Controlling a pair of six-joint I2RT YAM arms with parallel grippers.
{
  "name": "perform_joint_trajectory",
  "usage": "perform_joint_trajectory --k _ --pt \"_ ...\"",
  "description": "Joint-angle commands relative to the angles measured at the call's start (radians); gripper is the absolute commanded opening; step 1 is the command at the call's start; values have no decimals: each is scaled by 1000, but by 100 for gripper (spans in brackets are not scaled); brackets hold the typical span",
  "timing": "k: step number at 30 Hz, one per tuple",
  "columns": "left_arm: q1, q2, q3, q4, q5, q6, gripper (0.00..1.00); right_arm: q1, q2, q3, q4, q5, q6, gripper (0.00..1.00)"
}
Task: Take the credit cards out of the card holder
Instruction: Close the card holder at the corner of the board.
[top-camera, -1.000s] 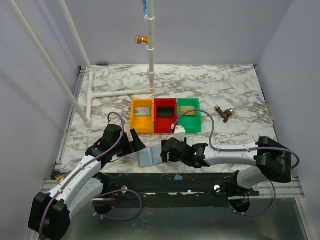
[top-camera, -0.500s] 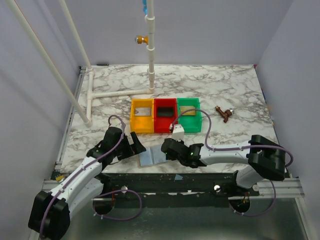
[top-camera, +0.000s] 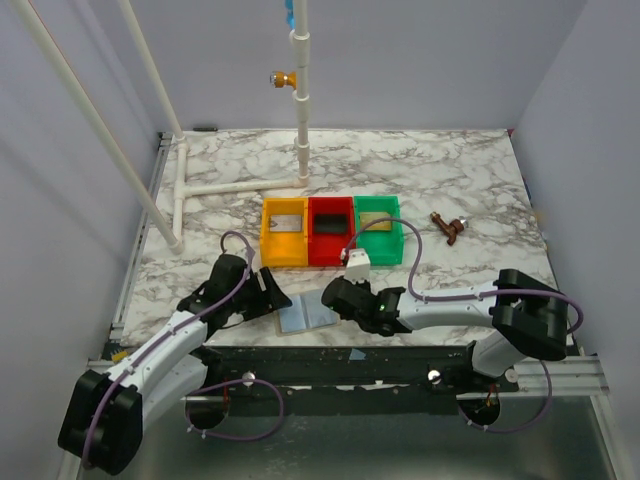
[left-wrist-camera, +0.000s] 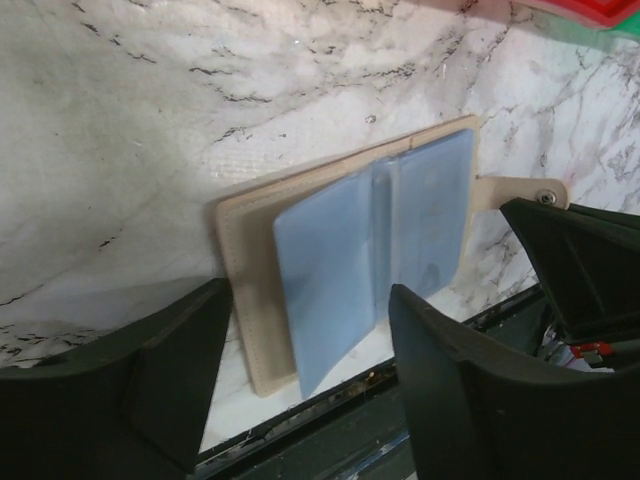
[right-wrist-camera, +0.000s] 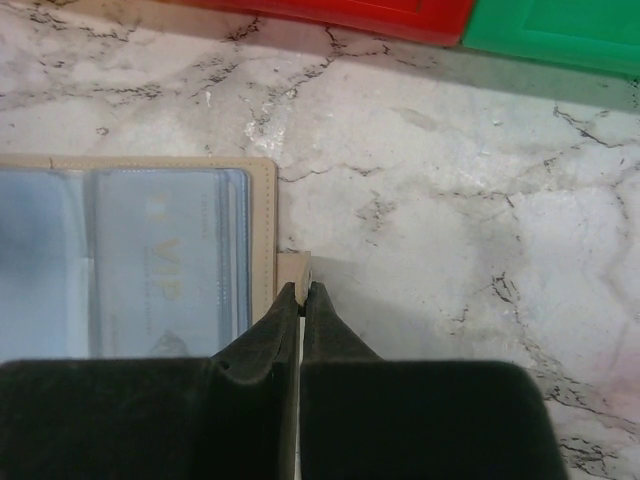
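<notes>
The card holder (top-camera: 305, 317) lies open near the table's front edge, with a tan cover and grey-blue clear sleeves (left-wrist-camera: 350, 250). My right gripper (right-wrist-camera: 303, 288) is shut on the tan snap tab (right-wrist-camera: 296, 268) at the holder's right edge (top-camera: 333, 297). My left gripper (left-wrist-camera: 308, 330) is open and straddles the holder's left half, with one blue sleeve lifted between the fingers (top-camera: 275, 295). Faint lettering shows through the right sleeve (right-wrist-camera: 165, 270). A grey card (top-camera: 286, 222), a black card (top-camera: 330, 227) and a tan card (top-camera: 376, 218) lie in the trays.
The yellow tray (top-camera: 268, 245), red tray (top-camera: 330, 257) and green tray (top-camera: 396, 240) stand in a row just behind the holder. A small bronze fitting (top-camera: 448, 228) lies to the right. A white pipe frame (top-camera: 240, 187) stands at the back left. The table edge is right below the holder.
My right gripper has shut onto the holder's snap tab. My left gripper's jaws have narrowed somewhat around the holder's left half.
</notes>
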Motion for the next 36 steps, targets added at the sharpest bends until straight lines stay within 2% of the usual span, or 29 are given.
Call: perform_joint_trajectory --k 1,4,7,12,16,23,29,36 --pt "5 29 -14 36 46 -11 61 4 6 13 -67 59 45 1" --pt "5 21 -13 8 23 -8 59 4 4 6 -97 68 69 1" --pt "5 2 -13 -21 -12 -1 61 5 -20 -11 -111 72 87 1" --pt "1 25 -39 28 15 -13 61 4 -38 -22 -118 52 101 1" --pt "-26 52 -48 92 49 -40 56 5 -39 -21 -117 45 104 1" --pt "-48 47 -31 158 115 -92 41 4 -35 -20 -108 37 95 1" --pt "-49 -32 30 110 128 -94 37 5 -24 -29 -78 -4 90 1" --pt "-57 3 51 176 184 -112 33 5 -29 -30 -22 -49 60 1"
